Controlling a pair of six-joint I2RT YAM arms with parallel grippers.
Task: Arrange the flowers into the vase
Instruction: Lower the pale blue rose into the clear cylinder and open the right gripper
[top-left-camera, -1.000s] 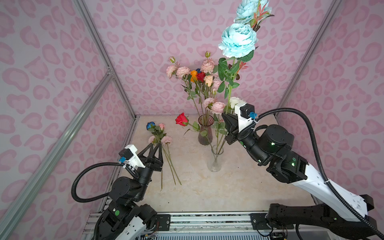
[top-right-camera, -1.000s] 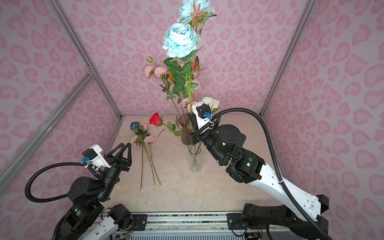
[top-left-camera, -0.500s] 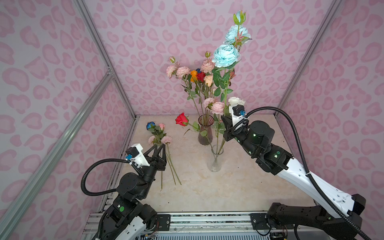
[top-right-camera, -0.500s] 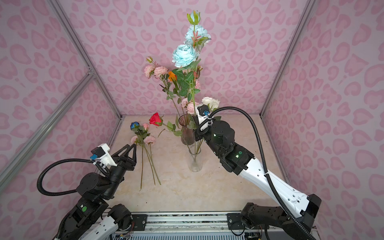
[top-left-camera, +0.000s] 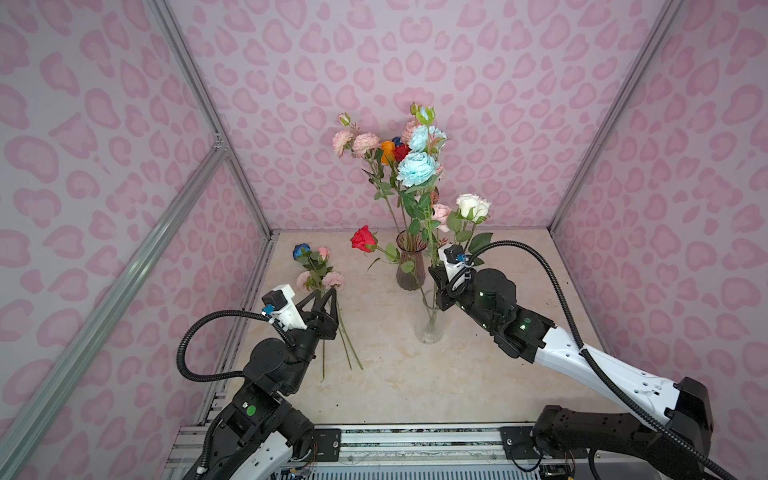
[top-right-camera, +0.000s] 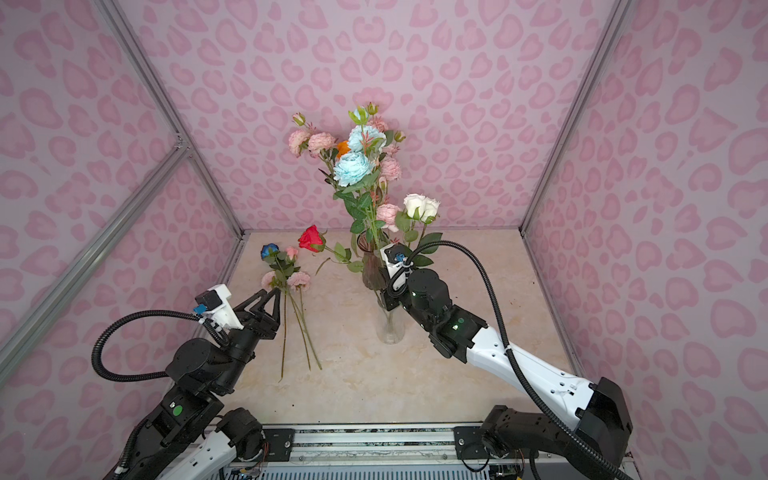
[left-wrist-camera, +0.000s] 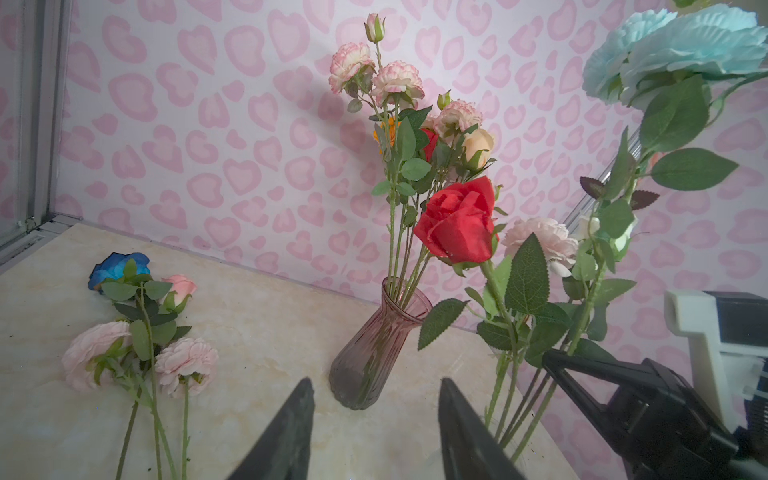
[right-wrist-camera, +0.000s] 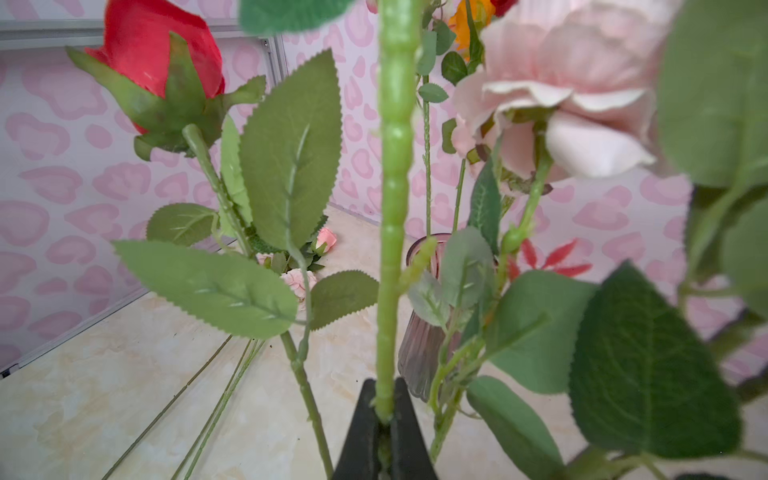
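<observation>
- Two black wedge-shaped fingers of the left gripper (top-left-camera: 322, 293) stand partly apart and empty. They hang above the thin stems of the loose flowers (top-left-camera: 318, 274), which lie flat on the glossy marble-look tabletop (top-left-camera: 395, 386).
- Right gripper (right-wrist-camera: 384, 409) is pinched tight on the knobbly green plastic stem (right-wrist-camera: 392, 166) of the ruffled light blue flower (top-left-camera: 417, 168), held upright over the slim clear glass vase (top-left-camera: 430, 328).
- Farther back, a ribbed plum glass vase (top-left-camera: 409, 272) holds tall stems with frilly pink heads (top-left-camera: 365, 143).

No readable text — labels, numbers, none
</observation>
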